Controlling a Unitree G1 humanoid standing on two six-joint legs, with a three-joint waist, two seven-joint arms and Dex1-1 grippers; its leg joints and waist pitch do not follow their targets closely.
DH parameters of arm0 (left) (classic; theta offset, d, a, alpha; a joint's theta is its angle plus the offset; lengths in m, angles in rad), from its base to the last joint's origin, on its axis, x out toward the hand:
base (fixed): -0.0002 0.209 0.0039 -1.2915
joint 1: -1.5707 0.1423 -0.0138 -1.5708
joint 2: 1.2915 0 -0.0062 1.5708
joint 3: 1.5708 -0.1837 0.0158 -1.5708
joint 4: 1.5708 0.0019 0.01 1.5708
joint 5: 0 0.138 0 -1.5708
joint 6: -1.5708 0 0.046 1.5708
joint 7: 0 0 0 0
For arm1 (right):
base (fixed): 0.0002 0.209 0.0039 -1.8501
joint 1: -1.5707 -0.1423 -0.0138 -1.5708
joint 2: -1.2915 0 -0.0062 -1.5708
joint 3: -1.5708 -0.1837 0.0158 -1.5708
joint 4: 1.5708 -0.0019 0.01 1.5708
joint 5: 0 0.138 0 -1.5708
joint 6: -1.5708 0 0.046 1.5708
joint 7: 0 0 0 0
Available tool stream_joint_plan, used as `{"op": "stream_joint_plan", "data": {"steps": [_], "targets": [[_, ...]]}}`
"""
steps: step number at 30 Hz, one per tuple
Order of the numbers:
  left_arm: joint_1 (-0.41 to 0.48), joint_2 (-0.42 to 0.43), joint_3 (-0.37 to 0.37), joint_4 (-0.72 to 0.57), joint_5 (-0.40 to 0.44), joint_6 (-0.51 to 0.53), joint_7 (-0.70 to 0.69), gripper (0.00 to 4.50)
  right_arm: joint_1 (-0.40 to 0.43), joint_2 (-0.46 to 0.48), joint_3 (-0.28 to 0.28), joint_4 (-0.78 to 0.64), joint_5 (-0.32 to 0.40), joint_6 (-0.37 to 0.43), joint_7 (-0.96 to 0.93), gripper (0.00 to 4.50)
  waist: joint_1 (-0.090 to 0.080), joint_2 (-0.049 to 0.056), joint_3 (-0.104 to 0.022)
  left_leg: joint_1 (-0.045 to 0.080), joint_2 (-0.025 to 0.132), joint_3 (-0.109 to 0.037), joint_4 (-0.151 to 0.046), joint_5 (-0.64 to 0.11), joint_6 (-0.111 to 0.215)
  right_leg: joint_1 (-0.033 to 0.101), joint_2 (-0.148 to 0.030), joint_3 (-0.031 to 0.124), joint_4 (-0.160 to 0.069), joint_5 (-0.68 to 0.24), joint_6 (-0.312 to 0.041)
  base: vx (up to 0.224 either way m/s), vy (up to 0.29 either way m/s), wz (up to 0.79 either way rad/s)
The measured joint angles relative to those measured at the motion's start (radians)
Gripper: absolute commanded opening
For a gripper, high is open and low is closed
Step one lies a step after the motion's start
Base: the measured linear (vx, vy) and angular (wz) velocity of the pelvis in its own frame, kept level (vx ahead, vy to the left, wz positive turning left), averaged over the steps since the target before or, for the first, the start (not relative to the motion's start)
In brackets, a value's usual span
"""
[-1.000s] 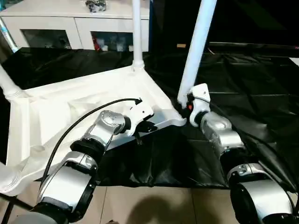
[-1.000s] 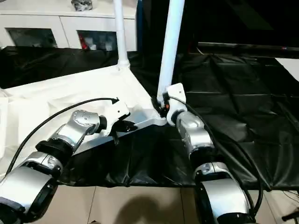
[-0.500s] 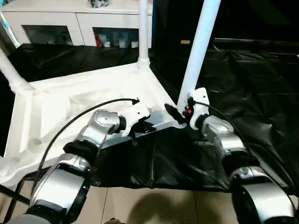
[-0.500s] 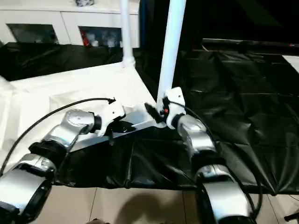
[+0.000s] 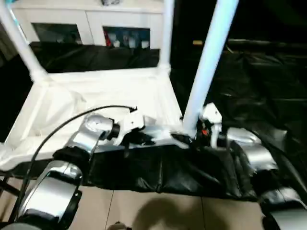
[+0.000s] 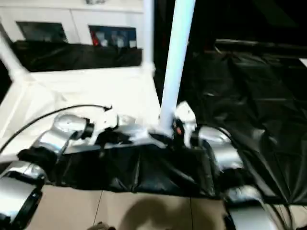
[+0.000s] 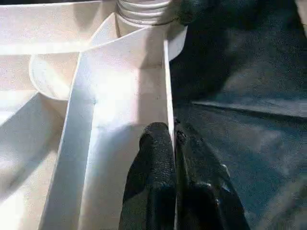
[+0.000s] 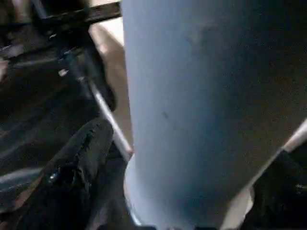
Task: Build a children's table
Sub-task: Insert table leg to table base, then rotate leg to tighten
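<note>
Covering the work table is a black sheet (image 5: pixel 268 86), and on it lies the children's table top (image 5: pixel 100 100), white, upside down, its ribbed underside facing up. Behind it stands a white cabinet (image 5: pixel 91 19) with glass doors. Three tube legs rise from the top's corner sockets: a far left leg (image 5: pixel 21 45) leaning outward, a far right leg (image 5: pixel 167 33) standing straight, and a near right leg (image 5: pixel 208 67), the thickest in the head views, tilting slightly toward the robot's right. The near right leg's lower end meets the top's near right corner, just beside the right arm's wrist.

The two silver forearms reach in from the near edge. The left claw (image 7: pixel 173 143) sits at the near rim of the top, a little left of that corner; in the left wrist view its two black fingers (image 7: pixel 156 158) are pressed together with the thin upright rim wall (image 7: pixel 168 81) caught between them, so it is clamped on the top. The right claw (image 8: pixel 192 158) stands spread apart around the base of the near right leg; in the right wrist view one black finger (image 8: pixel 79 158) shows on one side of the tube and the other at the opposite edge, and whether they press on the tube I cannot tell.

A black cable (image 5: pixel 72 120) arcs over the left forearm.
</note>
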Motion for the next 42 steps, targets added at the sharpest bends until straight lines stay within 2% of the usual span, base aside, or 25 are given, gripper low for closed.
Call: {"op": "stream_joint_plan", "data": {"steps": [5, 6, 9, 11, 17, 20, 23, 28, 33, 35, 36, 37, 40, 42], "targets": [[0.004, 0.012, -0.007, -0.003, -0.006, -0.014, -0.049, 0.00, 0.024, -0.026, 0.020, -0.053, 0.000, 0.041, 0.046, 3.49, 0.006, 0.000, 0.000, 0.001, 0.000, 0.000, 0.000, 0.000, -0.001, 0.000, 0.000, 0.000, 0.000, 0.000, 0.000, 0.000, 0.000, 0.00], [0.006, 0.013, -0.007, -0.005, -0.006, -0.014, -0.053, 0.00, 0.030, -0.026, 0.020, -0.061, 0.000, 0.048, 0.046, 3.25, 0.007, 0.000, 0.000, 0.001, 0.000, 0.000, 0.000, 0.000, -0.001, 0.001, 0.000, 0.000, 0.000, 0.000, 0.000, 0.000, 0.000, 0.00], [0.007, 0.016, -0.007, -0.008, -0.006, -0.014, -0.070, 0.00, 0.037, -0.029, 0.021, -0.077, 0.001, 0.062, 0.046, 3.19, 0.007, 0.000, 0.000, 0.000, 0.000, 0.000, 0.000, -0.001, -0.003, 0.000, 0.000, 0.000, 0.000, 0.000, 0.000, 0.000, 0.000, 0.00], [0.007, 0.016, -0.007, -0.008, -0.006, -0.015, -0.072, 0.00, 0.038, -0.030, 0.021, -0.086, 0.002, 0.076, 0.045, 2.90, 0.007, 0.000, 0.000, 0.000, 0.000, 0.000, 0.000, -0.001, -0.002, 0.000, 0.000, 0.000, 0.000, 0.000, 0.000, 0.000, 0.000, 0.00], [0.007, 0.017, -0.009, -0.008, -0.006, -0.015, -0.080, 0.00, 0.048, -0.025, 0.021, -0.110, 0.009, 0.101, 0.038, 2.76, 0.008, 0.000, 0.000, 0.000, 0.000, 0.000, 0.000, 0.001, 0.001, 0.000, 0.000, 0.000, 0.000, 0.000, 0.000, 0.000, 0.000, 0.00], [0.007, 0.017, -0.009, -0.008, -0.004, -0.004, -0.073, 0.00, 0.056, -0.016, 0.019, -0.117, 0.008, 0.110, 0.016, 2.76, 0.008, 0.000, 0.000, 0.001, 0.000, 0.000, 0.001, 0.001, 0.001, 0.001, 0.000, 0.000, 0.001, 0.000, 0.000, 0.000, 0.000, 0.00], [0.000, -0.008, -0.003, -0.002, 0.017, 0.038, 0.019, 0.00, 0.060, 0.028, -0.017, -0.095, -0.010, 0.119, -0.112, 2.76, 0.004, -0.001, -0.001, 0.004, 0.001, 0.000, 0.001, -0.002, -0.005, 0.004, 0.000, 0.000, 0.002, 0.001, 0.000, 0.000, 0.000, 0.00], [-0.014, -0.087, 0.012, 0.025, 0.045, 0.119, 0.199, 0.00, 0.023, 0.145, -0.105, 0.009, -0.036, 0.123, -0.421, 2.75, -0.019, -0.002, -0.002, 0.021, 0.000, 0.000, 0.000, -0.002, -0.006, 0.020, 0.000, 0.001, -0.002, -0.002, 0.007, 0.000, 0.000, 0.00], [-0.038, -0.163, 0.013, 0.035, 0.074, 0.189, 0.364, 0.00, -0.063, 0.250, -0.175, 0.143, -0.057, 0.094, -0.720, 2.75, -0.033, 0.000, -0.003, 0.020, -0.001, 0.000, -0.001, -0.002, -0.006, 0.020, 0.000, 0.001, -0.004, -0.002, 0.007, 0.000, 0.000, 0.00], [-0.039, -0.176, 0.013, 0.035, 0.082, 0.195, 0.388, 0.00, -0.075, 0.262, -0.182, 0.168, -0.058, 0.074, -0.766, 2.75, -0.038, 0.000, -0.004, 0.020, -0.001, 0.000, -0.001, -0.002, -0.006, 0.020, 0.000, 0.001, -0.004, -0.002, 0.007, 0.000, 0.000, 0.00], [-0.039, -0.178, 0.013, 0.035, 0.083, 0.195, 0.391, 0.00, -0.076, 0.270, -0.188, 0.183, -0.059, 0.049, -0.779, 3.10, -0.040, 0.001, -0.004, 0.020, -0.001, 0.000, -0.001, -0.002, -0.006, 0.020, 0.000, 0.001, -0.004, -0.001, 0.006, 0.000, 0.000, 0.00], [-0.039, -0.178, 0.014, 0.035, 0.083, 0.195, 0.391, 0.00, -0.076, 0.275, -0.192, 0.190, -0.060, 0.033, -0.782, 3.10, -0.042, 0.001, -0.004, 0.020, -0.001, 0.000, -0.001, -0.002, -0.006, 0.020, 0.000, 0.001, -0.004, -0.001, 0.006, 0.000, 0.000, 0.00], [-0.039, -0.178, 0.013, 0.031, 0.083, 0.187, 0.381, 0.00, -0.076, 0.281, -0.205, 0.207, -0.058, -0.004, -0.777, 3.54, -0.041, 0.002, -0.004, 0.018, -0.001, -0.001, -0.001, -0.002, -0.006, 0.020, 0.000, 0.001, -0.004, 0.000, 0.006, 0.000, 0.000, 0.00], [-0.039, -0.172, 0.014, 0.030, 0.081, 0.175, 0.367, 0.00, -0.073, 0.276, -0.204, 0.208, -0.058, -0.021, -0.747, 3.63, -0.041, 0.003, -0.004, 0.017, -0.001, -0.001, -0.002, -0.002, -0.006, 0.019, 0.000, 0.001, -0.004, 0.002, 0.002, 0.000, 0.000, 0.00]]}}
